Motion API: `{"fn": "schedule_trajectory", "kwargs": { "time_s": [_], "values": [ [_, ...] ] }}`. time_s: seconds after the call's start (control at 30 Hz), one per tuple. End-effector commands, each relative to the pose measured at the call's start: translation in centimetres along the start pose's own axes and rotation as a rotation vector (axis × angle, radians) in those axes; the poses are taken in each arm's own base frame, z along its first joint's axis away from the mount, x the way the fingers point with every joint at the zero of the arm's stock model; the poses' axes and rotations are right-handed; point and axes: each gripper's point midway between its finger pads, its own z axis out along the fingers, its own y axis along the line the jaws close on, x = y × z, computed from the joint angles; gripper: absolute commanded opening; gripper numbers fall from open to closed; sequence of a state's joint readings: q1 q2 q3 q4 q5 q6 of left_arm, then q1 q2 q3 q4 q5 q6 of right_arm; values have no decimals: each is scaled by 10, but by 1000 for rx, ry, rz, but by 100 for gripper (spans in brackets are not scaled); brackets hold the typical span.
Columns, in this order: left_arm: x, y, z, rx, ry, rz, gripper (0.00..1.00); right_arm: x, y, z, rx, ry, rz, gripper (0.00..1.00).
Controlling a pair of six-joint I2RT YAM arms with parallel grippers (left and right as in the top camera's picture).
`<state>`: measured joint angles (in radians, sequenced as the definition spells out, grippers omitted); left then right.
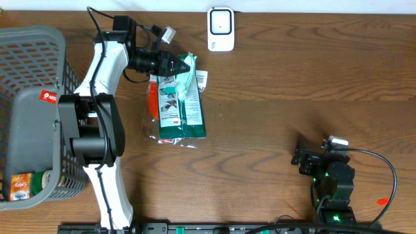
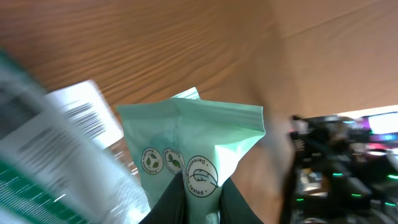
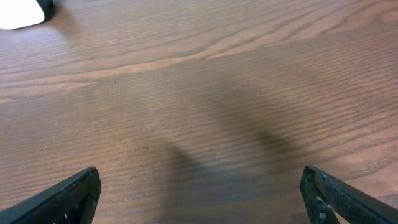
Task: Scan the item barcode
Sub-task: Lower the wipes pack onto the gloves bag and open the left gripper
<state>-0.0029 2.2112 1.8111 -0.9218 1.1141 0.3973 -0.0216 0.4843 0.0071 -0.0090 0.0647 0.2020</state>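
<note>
Packet point(image 1: 182, 107) edge in left end effector point(image 1: 190, 64)

The pale green plastic packet point(image 2: 186, 137) carries three round printed seals, the nearest with "tested" under curved lettering beginning "Dermatolog" (the other two too blurred to read), the white paper label point(image 2: 84, 115) beside it shows a barcode with illegible digits, and the red sticker point(image 1: 49, 96) on the grey plastic basket point(image 1: 32, 39) bears white lettering too small to read.

Green packet point(image 1: 185, 110), white barcode label point(image 2: 87, 121) showing — near white scanner point(image 1: 221, 29)
</note>
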Motion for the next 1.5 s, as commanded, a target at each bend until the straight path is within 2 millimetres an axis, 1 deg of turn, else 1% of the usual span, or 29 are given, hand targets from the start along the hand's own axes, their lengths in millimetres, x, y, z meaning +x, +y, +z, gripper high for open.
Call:
{"fn": "schedule_trajectory", "kwargs": {
  "time_s": [0.0,0.17,0.33,0.43,0.63,0.77,0.83,0.87,0.9,0.97,1.07,1.1,1.27,1.37,1.47],
  "values": [
    [17,24,2,-122,70,-14,12,0,-2,0,10,-4,10,99],
    [14,25,3,-124,61,7,12,0,-2,0,10,-4,10,99],
    [19,20,8,-67,49,-12,12,0,-2,0,10,-4,10,99],
    [26,21,12,-35,48,-14,12,0,-2,0,11,-3,10,99],
    [47,35,23,-26,59,-41,12,0,-2,0,11,-2,9,99],
    [55,38,25,-29,64,-47,13,0,-2,0,11,-2,9,99],
    [54,40,25,-37,64,-40,32,0,-2,0,11,-2,9,99],
    [54,42,25,-46,65,-35,44,0,-2,0,11,-2,9,99],
    [54,44,25,-59,68,-30,47,0,-2,0,11,-2,9,99],
    [56,49,25,-90,80,-26,59,0,-2,0,11,-2,9,99],
    [59,57,23,-136,101,-23,69,0,-2,0,11,-2,9,99],
    [60,60,23,-150,107,-25,75,0,-2,0,11,-2,9,99],
    [57,72,21,-217,104,-40,77,0,-2,0,11,-1,9,99],
    [48,82,18,-265,72,-62,78,0,-2,0,11,0,9,99],
    [37,88,15,-282,25,-79,78,1,-2,0,12,1,9,99]
  ]
}}
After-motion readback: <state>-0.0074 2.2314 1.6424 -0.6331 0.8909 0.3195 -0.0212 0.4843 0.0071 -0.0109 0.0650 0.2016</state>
